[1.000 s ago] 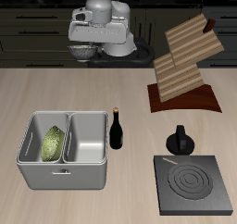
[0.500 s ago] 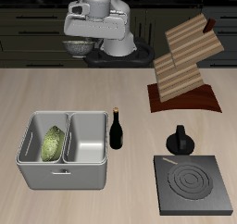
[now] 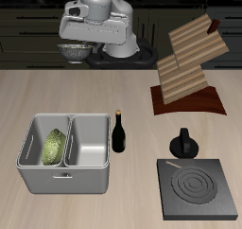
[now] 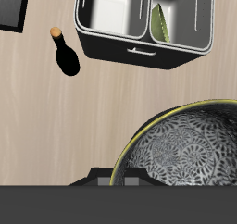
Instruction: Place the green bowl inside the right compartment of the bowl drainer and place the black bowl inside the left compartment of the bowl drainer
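black bowl (image 3: 73,51) higher (in gripper (image 3: 76,45))

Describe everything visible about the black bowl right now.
The black bowl is small and round, silvery grey with a dense dark speckled pattern inside and a thin yellowish rim. The gripper holds it in the air, high above the table and behind the bowl drainer, touching nothing else. In the exterior view it hangs open side up, roughly level. The drainer compartment beside the green bowl is empty.

We see even, bright light from above; tabletop (image 3: 57,96) pale, no glare. No visible shadows beside bottle (image 3: 119,132) and bowl drainer (image 3: 64,179). Background dim. Render sharp, slightly pixelated, no blur, no edge distortion.
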You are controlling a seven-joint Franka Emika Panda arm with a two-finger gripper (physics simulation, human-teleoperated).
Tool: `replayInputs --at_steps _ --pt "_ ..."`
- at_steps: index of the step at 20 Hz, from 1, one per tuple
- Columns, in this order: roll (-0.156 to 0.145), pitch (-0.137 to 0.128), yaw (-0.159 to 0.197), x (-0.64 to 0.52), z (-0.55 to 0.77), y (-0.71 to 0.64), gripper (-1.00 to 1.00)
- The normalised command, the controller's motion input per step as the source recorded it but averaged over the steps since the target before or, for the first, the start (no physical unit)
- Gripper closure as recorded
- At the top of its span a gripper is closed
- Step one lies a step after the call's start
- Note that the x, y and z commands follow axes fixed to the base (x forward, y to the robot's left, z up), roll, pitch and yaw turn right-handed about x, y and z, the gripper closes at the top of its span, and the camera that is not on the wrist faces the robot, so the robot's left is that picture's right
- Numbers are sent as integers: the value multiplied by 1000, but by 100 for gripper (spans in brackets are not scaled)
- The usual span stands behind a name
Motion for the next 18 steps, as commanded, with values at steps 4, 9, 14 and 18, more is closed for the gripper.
replayInputs --at_steps 4,9,14,18 --pt "-56 63 -39 529 -100 -165 100" --pt "-31 21 7 355 -4 -1 100" --pt "4 9 18 356 81 249 100" --pt "22 1 64 324 -17 241 100"
